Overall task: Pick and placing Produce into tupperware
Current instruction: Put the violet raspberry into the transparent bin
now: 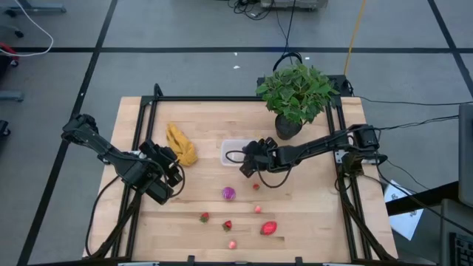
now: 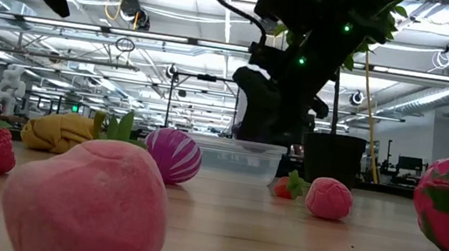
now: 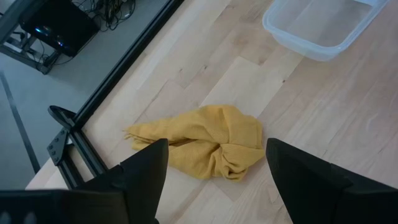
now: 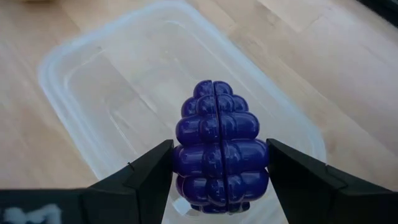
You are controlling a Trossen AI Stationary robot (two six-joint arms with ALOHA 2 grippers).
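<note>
Glossy plastic grapes [image 4: 216, 147], clear plastic tupperware [image 4: 87, 50], matt wooden table [image 1: 318, 214].

Grape bunch [image 4: 216, 146] hangs over the tupperware [image 4: 81, 74] — loose produce [image 1: 228, 193] lies nearer the table's front edge.

One tupperware [image 1: 233, 151], one plant [image 1: 295, 92], one yellow bunch [image 1: 181, 144], and seemingly eight produce pieces [image 1: 228, 193].

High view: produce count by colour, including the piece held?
Red pieces: 4
Pink pieces: 2
Purple pieces: 2, a striped ball on the table and a grape bunch in the right pincer over the clear box
Total: 8
</note>
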